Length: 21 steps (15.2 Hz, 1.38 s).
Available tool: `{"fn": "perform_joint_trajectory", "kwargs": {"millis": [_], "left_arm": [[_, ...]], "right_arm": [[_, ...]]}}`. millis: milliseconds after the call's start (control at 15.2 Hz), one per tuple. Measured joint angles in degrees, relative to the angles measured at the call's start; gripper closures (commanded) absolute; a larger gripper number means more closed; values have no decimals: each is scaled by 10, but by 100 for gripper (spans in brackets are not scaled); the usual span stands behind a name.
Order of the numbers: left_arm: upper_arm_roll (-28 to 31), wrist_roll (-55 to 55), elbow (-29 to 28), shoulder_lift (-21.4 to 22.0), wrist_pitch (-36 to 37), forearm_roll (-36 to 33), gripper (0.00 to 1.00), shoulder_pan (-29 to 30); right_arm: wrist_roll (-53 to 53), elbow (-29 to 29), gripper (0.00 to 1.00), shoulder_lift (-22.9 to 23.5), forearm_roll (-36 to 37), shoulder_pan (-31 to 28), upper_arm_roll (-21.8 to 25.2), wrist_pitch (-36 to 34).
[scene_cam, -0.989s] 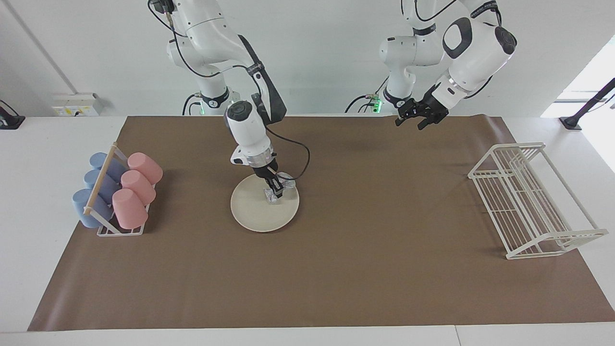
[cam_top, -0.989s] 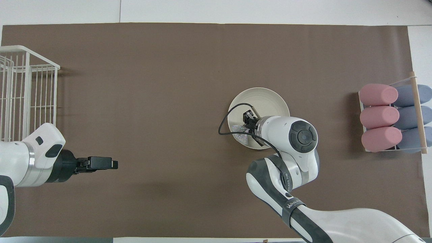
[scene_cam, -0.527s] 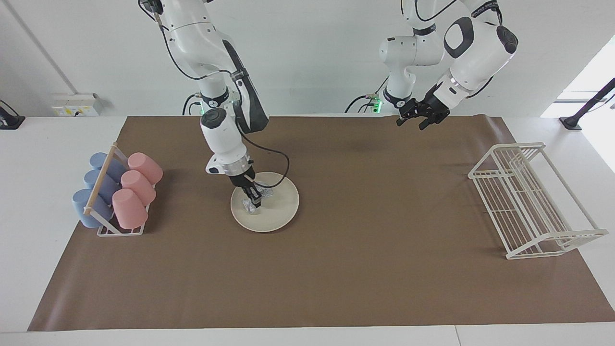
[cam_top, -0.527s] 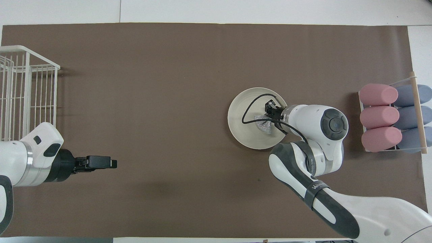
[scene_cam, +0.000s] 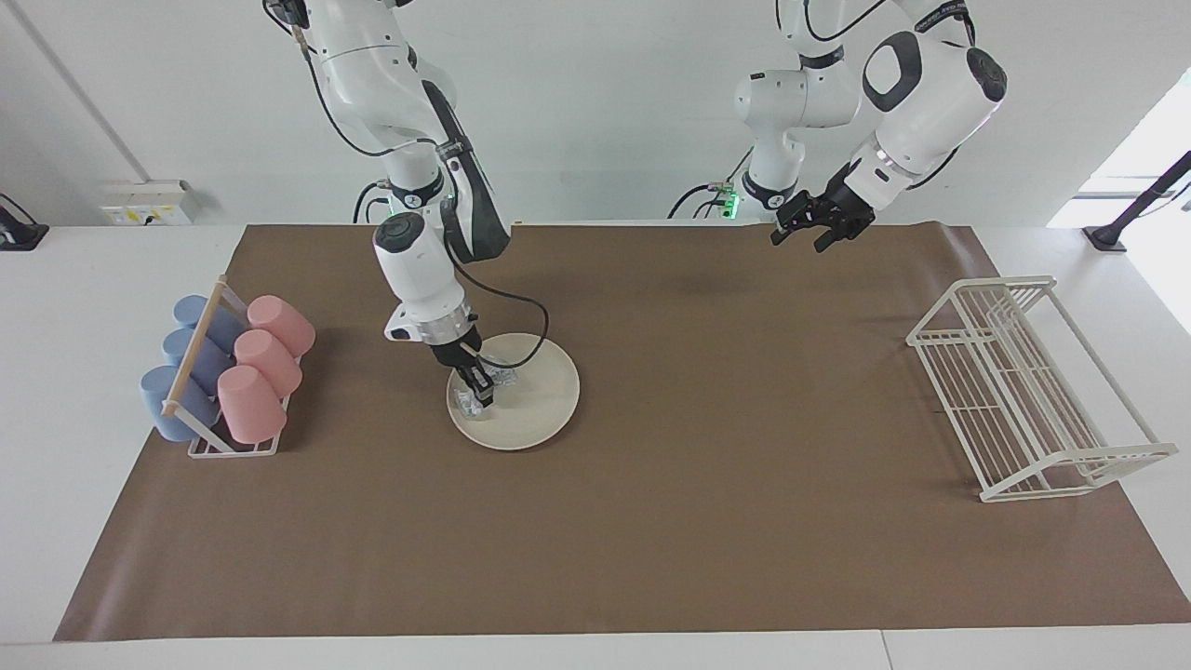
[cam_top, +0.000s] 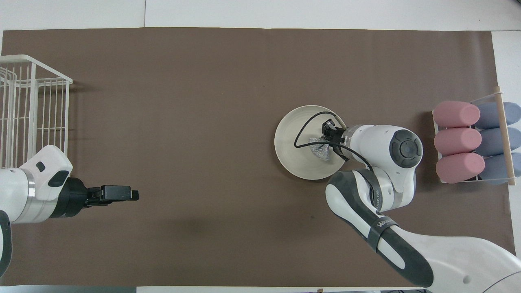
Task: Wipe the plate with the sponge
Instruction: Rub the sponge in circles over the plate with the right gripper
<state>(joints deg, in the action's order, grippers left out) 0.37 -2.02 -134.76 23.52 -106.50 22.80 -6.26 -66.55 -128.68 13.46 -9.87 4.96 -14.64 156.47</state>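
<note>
Sponge [scene_cam: 473, 398] shifted cupward (on plate [scene_cam: 535, 423])

I note both arms have glossy white shells with dark grey joint caps and black grippers. A black cable [scene_cam: 521, 316] loops off the right arm's wrist; grey lettered band on its forearm.

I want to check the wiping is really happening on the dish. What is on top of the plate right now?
On the plate lies the sponge, pinched in the right tool near the edge toward the cups. The spot under the sponge is covered; the rest looks bare.
</note>
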Motion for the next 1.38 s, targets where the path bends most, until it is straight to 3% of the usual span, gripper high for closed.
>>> {"fn": "perform_joint_trajectory", "kwargs": {"millis": [198,725,1055,1187,1385], "left_arm": [[0,0,1,-2,0,0,0,1],[0,0,2,-2,0,0,0,8],[0,-1,2,-2,0,-1,0,8],[0,-1,2,-2,0,-1,0,8],[0,-1,2,-2,0,-1,0,8]], "right_arm": [[-81,0,100,0,0,49,-1,2],[-184,0,100,2,0,95,-1,2],[-194,3,100,5,0,105,-1,-1],[-194,22,100,3,0,102,2,-40],[-194,91,100,-21,0,82,4,-176]]}}
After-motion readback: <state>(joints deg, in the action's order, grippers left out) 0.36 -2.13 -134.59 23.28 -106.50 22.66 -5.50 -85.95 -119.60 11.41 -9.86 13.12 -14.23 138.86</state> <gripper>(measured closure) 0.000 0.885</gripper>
